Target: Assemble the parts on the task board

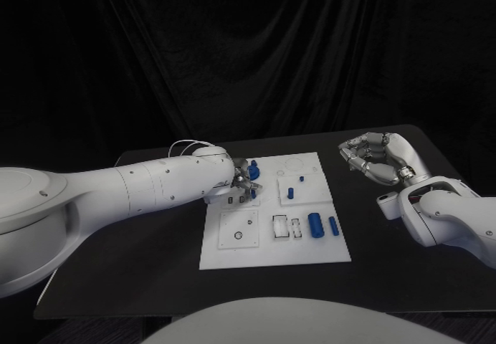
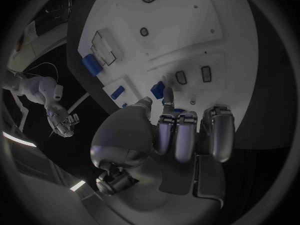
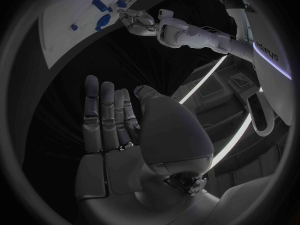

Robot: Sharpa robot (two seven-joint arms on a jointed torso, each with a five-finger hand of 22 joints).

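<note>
Black worktop [image 1: 155,265] carries the white board [image 1: 271,247] at centre. Two blue cylinders [image 1: 322,225] lie side by side at the board's 3 o'clock. Left hand [image 1: 240,185] hangs over the board's 11 o'clock, fingers curled beside a blue part [image 1: 254,169]; can't tell if it holds it. Right hand [image 1: 378,158] at the worktop's 2 o'clock, fingers loose, holding nothing.

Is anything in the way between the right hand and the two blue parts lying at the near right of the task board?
Nothing visible. The right hand hovers off the task board, fingers apart, holding nothing; bare black table lies between it and the blue parts. The left hand works farther left.
</note>
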